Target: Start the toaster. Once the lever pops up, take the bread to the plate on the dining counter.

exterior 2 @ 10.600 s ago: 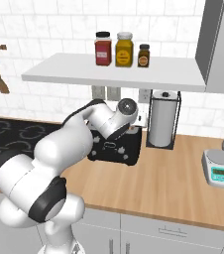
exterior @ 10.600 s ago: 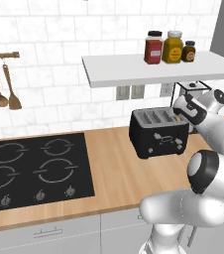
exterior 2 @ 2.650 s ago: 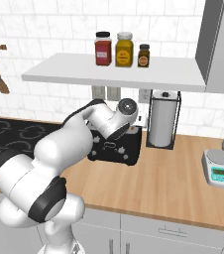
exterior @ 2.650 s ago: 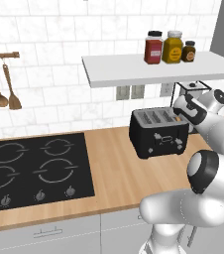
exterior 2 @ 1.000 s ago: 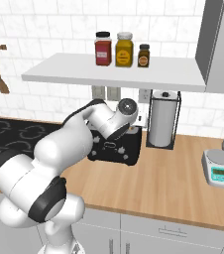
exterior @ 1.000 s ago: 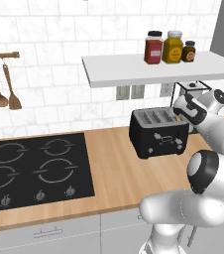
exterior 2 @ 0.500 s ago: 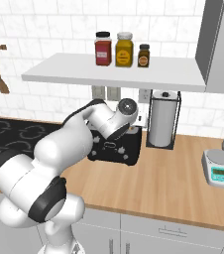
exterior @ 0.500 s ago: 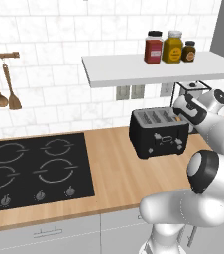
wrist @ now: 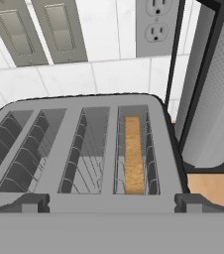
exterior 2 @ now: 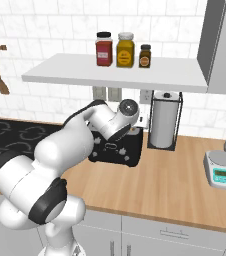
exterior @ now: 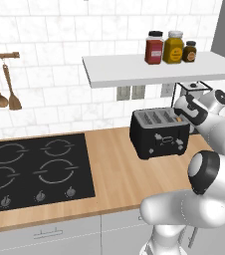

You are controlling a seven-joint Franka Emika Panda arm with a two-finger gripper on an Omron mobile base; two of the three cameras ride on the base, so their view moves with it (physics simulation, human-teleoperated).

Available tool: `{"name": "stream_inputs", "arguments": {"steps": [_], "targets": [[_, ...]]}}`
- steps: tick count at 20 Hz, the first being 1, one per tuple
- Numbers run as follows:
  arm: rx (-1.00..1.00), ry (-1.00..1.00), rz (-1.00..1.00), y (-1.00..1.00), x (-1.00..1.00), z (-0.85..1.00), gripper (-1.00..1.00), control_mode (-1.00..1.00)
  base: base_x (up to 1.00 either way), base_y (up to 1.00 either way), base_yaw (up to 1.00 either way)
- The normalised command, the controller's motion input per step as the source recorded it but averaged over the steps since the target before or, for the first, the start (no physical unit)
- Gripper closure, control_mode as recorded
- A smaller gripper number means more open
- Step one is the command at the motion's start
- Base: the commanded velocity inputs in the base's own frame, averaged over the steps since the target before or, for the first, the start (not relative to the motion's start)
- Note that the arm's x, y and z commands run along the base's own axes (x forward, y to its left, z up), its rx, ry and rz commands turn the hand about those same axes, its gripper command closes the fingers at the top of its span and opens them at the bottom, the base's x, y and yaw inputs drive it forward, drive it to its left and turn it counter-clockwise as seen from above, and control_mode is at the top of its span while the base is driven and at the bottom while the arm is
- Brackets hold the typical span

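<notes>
**Our jaws wide and empty over the toaster's right end**

We see the toaster (exterior: 159, 133) standing on the wooden desk (exterior: 114, 169), just right of the black hob (exterior: 35, 169) and under the white shelf (exterior: 159, 67). It has four slots in its silver top. The bread (wrist: 133, 155) stands on edge in the rightmost slot, sunk between the wire guides; the other three slots hold nothing.

Our gripper (exterior: 184, 113) hangs at the toaster's right end, just above the top edge. In the hand view the two finger tips (wrist: 29, 202) stand far apart, near the opposite sides of the picture, with nothing between them, so the jaws are fully open and grip nothing.

Room is tight on the right: the paper towel roll (wrist: 210, 94) in its black wire stand sits just beside the toaster, with only a narrow strip of desk between. Behind the toaster the tiled wall is close, carrying two light switches (wrist: 34, 30) and one socket (wrist: 156, 27). The shelf overhangs the toaster from above. In front, the desk lies open up to its front edge.

On the shelf we count three jars (exterior 2: 124, 49). Right of the towel stand sits one kitchen scale (exterior 2: 221, 170). Three wooden utensils (exterior: 2, 92) hang above the hob.
</notes>
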Motion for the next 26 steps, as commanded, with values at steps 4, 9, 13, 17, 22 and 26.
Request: {"name": "stream_inputs", "arguments": {"steps": [4,9,13,17,22,26], "targets": [[0.00,0.00,0.00,0.00,0.00,0.00,-1.00,-1.00,0.00,0.00,0.00],[0.00,0.00,0.00,0.00,0.00,0.00,-1.00,-1.00,0.00,0.00,0.00],[0.00,0.00,0.00,0.00,0.00,0.00,-1.00,-1.00,0.00,0.00,0.00],[0.00,0.00,0.00,0.00,0.00,0.00,-1.00,-1.00,0.00,0.00,0.00],[0.00,0.00,0.00,0.00,0.00,0.00,-1.00,-1.00,0.00,0.00,0.00],[0.00,0.00,0.00,0.00,0.00,0.00,-1.00,-1.00,0.00,0.00,0.00]]}}
